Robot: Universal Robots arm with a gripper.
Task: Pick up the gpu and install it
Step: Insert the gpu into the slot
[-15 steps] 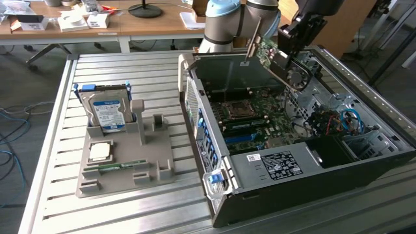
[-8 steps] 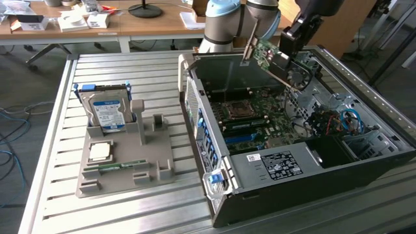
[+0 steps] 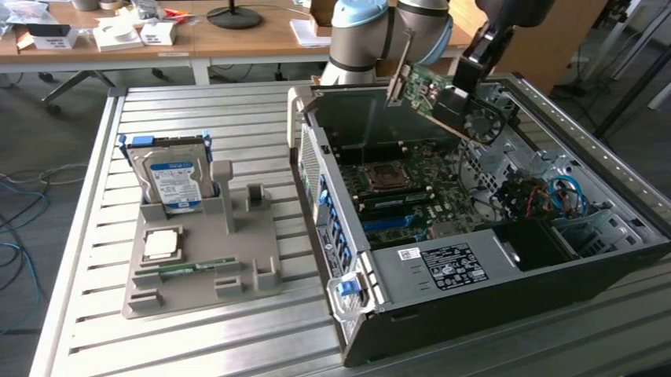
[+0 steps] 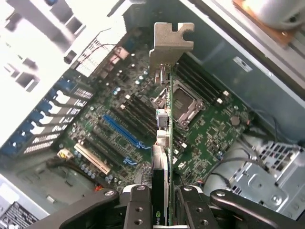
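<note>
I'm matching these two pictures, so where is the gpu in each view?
Exterior view: the gpu hangs tilted above the open case, toward the exterior view's right.
Wrist view: the gpu runs edge-on through the middle, clamped in the gripper.
Shared landmark: the CPU socket.

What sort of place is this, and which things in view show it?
Probably a robotics lab: the gripper holds a gpu over an open computer case on a slatted metal table, a hard drive stands in a grey fixture, and cluttered desks stand behind.
</note>
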